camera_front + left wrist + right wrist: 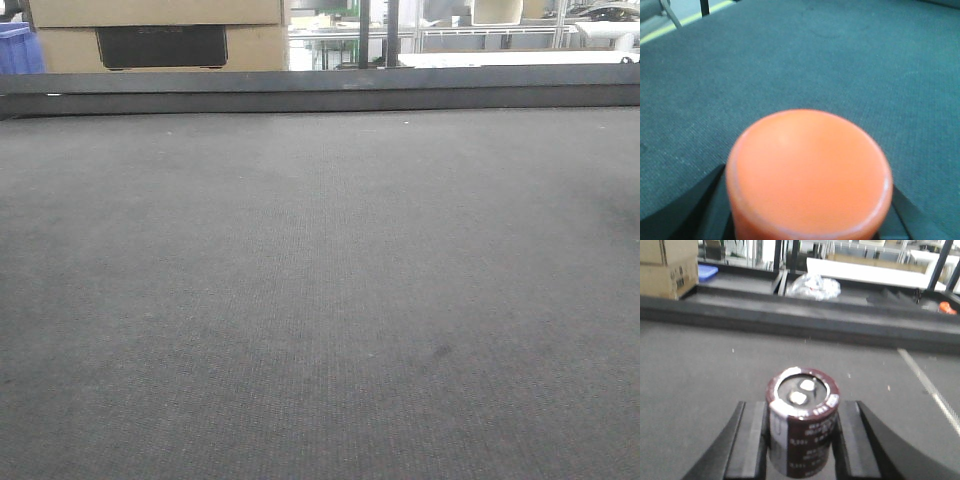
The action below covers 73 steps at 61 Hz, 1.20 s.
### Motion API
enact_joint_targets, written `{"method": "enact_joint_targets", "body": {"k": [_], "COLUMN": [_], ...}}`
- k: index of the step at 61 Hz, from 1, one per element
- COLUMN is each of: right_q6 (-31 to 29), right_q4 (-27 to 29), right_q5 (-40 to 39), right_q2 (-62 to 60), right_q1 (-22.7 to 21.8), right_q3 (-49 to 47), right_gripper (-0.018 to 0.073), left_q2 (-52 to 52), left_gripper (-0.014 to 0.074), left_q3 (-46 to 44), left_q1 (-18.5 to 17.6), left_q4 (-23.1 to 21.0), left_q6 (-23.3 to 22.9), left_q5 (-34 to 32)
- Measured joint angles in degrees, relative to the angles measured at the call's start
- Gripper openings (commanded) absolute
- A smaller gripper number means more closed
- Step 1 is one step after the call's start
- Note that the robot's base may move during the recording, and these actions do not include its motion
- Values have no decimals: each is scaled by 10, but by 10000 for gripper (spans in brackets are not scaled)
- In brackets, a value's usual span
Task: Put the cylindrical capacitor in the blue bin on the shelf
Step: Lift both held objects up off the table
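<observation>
My right tool clamps the one cylindrical capacitor upright between its two fingers, over the grey counter. My left tool is closed around one orange cylinder, also over the counter. One blue crate shows beyond the counter's far edge.

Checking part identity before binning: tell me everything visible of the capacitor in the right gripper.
The cylindrical capacitor is a stubby cylinder, upright, in a dark brown sleeve with a pale stripe and blurred pale print. Its black top carries two small silvery terminals. It sits between the right gripper's black fingers, which press both sides, above grey matting.
</observation>
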Motion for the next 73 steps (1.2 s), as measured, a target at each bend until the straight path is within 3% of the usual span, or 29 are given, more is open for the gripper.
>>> {"method": "enact_joint_targets", "body": {"k": [11,19,26,37,51,73], "right_q6": [0,0,0,0,0,0], "right_q4": [19,29,30,31,46,76], "right_q5": [44,129,191,256,346,458], "right_q2": [0,0,0,-24,-97,-225], "right_q1": [0,0,0,7,33,48], "right_q3": [-3,-30,-59,-71,-73,-73], "right_gripper": [-130,-130,-130,-131,-132,-132], "left_q2": [-87,-170,-232,-324,-434,-590], "left_gripper": [-111,-111,-111,-111,-111,-111], "left_q3": [-5,-33,-54,-63,-63,-63], "left_q1": [0,-3,-19,-58,-88,-91], "left_q4": [41,98,125,158,144,80], "left_q6": [0,0,0,0,2,55], "left_q5": [99,237,344,454,597,782]}}
